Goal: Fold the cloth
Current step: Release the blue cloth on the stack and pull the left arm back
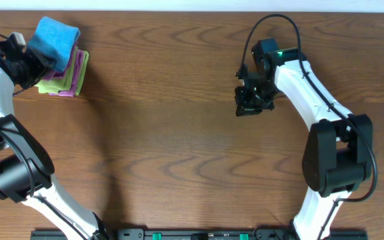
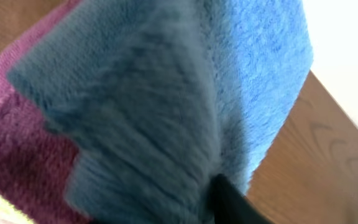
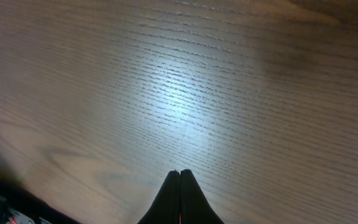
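A blue cloth (image 1: 55,39), folded, sits on top of a stack of folded cloths (image 1: 72,79) at the table's far left. My left gripper (image 1: 33,63) is opening at the blue cloth's left edge. In the left wrist view the blue cloth (image 2: 185,93) fills the frame, with one dark finger (image 2: 229,202) showing under it and the purple cloth (image 2: 17,149) of the stack below. My right gripper (image 1: 249,107) is shut and empty, over bare wood just right of the table's centre; its fingertips (image 3: 180,172) are pressed together.
The stack holds a purple-pink cloth and a yellow-green cloth (image 1: 49,87) at the bottom. The wooden table (image 1: 179,147) stretches between the two arms. A black rail (image 1: 199,234) runs along the front edge.
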`<state>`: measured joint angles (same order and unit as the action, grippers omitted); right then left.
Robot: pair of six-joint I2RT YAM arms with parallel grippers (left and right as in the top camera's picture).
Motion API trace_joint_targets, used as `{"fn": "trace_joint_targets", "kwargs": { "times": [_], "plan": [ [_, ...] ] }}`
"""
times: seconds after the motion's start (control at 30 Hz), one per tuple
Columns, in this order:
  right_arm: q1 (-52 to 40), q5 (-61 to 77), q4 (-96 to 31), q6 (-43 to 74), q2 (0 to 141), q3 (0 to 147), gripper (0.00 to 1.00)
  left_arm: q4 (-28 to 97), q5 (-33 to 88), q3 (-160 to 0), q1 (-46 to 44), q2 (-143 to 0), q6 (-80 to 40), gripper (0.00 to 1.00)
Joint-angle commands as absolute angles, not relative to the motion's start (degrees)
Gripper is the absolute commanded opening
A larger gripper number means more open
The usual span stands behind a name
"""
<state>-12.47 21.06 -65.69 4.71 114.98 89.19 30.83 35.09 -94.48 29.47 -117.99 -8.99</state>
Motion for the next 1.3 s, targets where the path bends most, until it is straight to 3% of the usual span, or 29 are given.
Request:
{"fn": "trace_joint_targets", "kwargs": {
  "times": [0.0,0.03,0.2,0.47,0.63,0.7,0.73,1.03,1.13,1.23,1.27],
  "plan": [
    [-13.5,22.6,-65.6,4.7,113.5,90.0,0.02,31.8,33.8,-95.8,29.8,-117.7,-9.5,0.55],
    [-13.6,22.8,-65.6,4.7,113.5,90.0,0.01,32.4,33.8,-95.8,30.0,-117.7,-10.0,0.72],
    [-13.6,22.8,-66.0,4.6,113.5,90.0,0.02,34.2,34.0,-95.8,31.7,-116.8,-11.0,0.86],
    [-13.6,23.5,-66.4,4.6,113.5,90.0,0.01,38.6,34.1,-95.8,32.7,-111.6,-11.0,0.9],
    [-13.6,25.5,-67.8,4.7,111.3,90.0,0.02,50.0,36.3,-95.8,32.3,-103.8,-6.2,0.85],
    [-13.6,25.5,-68.3,4.6,108.5,90.0,0.02,54.6,37.5,-95.7,31.5,-100.8,-2.3,0.86],
    [-13.6,25.0,-68.6,4.6,106.6,90.0,0.02,57.0,37.4,-95.7,30.9,-99.1,-0.4,0.95],
    [-13.6,16.4,-74.6,4.6,85.2,90.0,0.02,61.0,37.1,-86.5,23.0,-75.1,3.6,0.95],
    [-13.8,15.2,-76.3,4.5,79.3,89.8,0.15,60.9,37.0,-81.7,20.6,-66.0,5.1,0.95],
    [-14.3,14.7,-77.9,3.5,74.1,89.5,0.44,61.5,37.0,-76.8,19.0,-57.1,5.8,0.95],
    [-14.4,14.2,-78.3,3.5,72.7,89.3,0.59,61.8,37.0,-75.1,18.7,-53.9,5.8,0.95]
  ]
}}
